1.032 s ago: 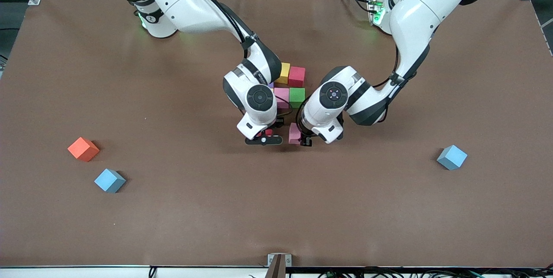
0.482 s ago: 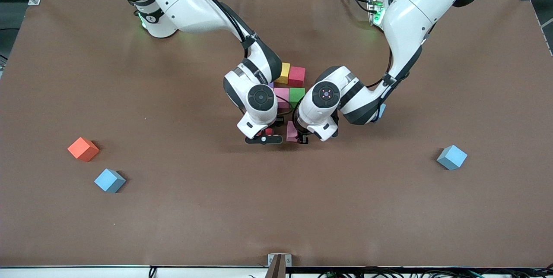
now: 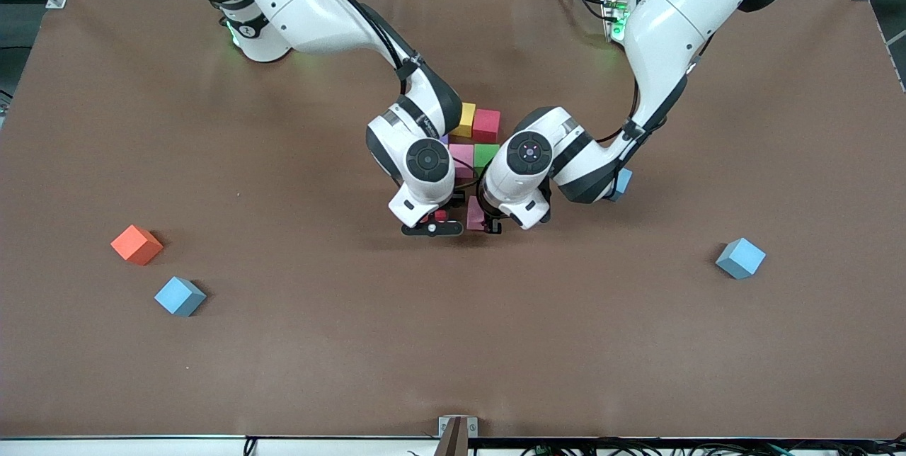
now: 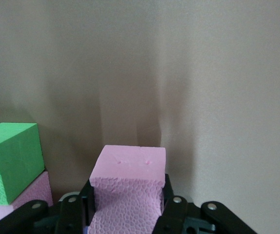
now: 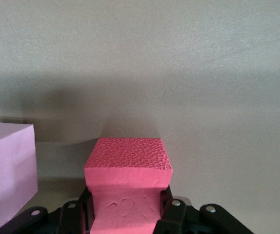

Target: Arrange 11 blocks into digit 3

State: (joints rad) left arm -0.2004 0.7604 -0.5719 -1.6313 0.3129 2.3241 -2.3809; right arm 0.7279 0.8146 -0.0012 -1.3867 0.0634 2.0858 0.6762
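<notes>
The left gripper (image 4: pixel 128 214) has its jaws clenched on a pink block (image 4: pixel 128 180); the right gripper (image 5: pixel 128 214) grasps a red block (image 5: pixel 128 170). Both hang low over the bench (image 3: pixel 453 335), just beside the block cluster (image 3: pixel 476 137), likely to add the figure's next row. Blue blocks (image 3: pixel 740 258) and an orange one (image 3: pixel 136 244) lie well apart.

Brown table (image 3: pixel 283 371) — scattered foam cubes (image 3: pixel 180 296)
</notes>
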